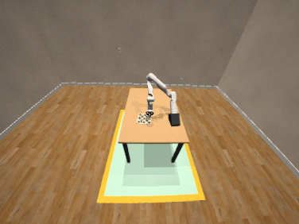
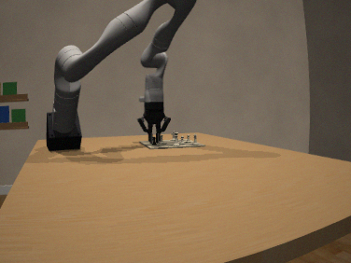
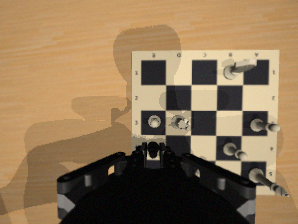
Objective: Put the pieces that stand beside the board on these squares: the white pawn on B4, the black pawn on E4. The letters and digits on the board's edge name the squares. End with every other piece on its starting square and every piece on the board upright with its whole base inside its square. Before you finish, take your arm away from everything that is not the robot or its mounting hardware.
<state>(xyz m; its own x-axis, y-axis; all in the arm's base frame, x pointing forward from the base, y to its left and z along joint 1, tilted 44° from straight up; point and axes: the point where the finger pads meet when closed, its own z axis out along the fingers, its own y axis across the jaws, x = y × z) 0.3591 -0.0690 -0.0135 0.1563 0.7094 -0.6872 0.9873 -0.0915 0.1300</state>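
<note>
See black metal-look two-finger gripper [image 1: 149,115] [image 2: 154,139] [image 3: 153,148] slightly open around small black pawn [image 2: 154,141] [image 3: 153,148] at E4 (not clamped); find glossy white pawn [image 3: 229,149] at its three o'clock in wrist view, on B4 of flat checkered board [image 1: 139,121] [image 2: 174,147] [image 3: 204,122].

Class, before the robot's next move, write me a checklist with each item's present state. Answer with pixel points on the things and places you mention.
1. White pawn [image 3: 229,148] upright on B4: ok.
2. Black pawn [image 3: 153,149] [image 2: 154,141] wholly inside E4: cannot tell; the black two-fingered tool [image 1: 149,115] [image 2: 154,138] [image 3: 153,148] covers its base.
3. Tool free of the black pawn: cannot tell; the fingers stand close around it.
4. Tool raised clear of the pieces: not ok, it is down at E4.
5. Pale round-headed piece [image 3: 154,121] upright on E3: ok.
6. Pale jagged-topped piece [image 3: 180,122] upright on D3: ok.
</note>
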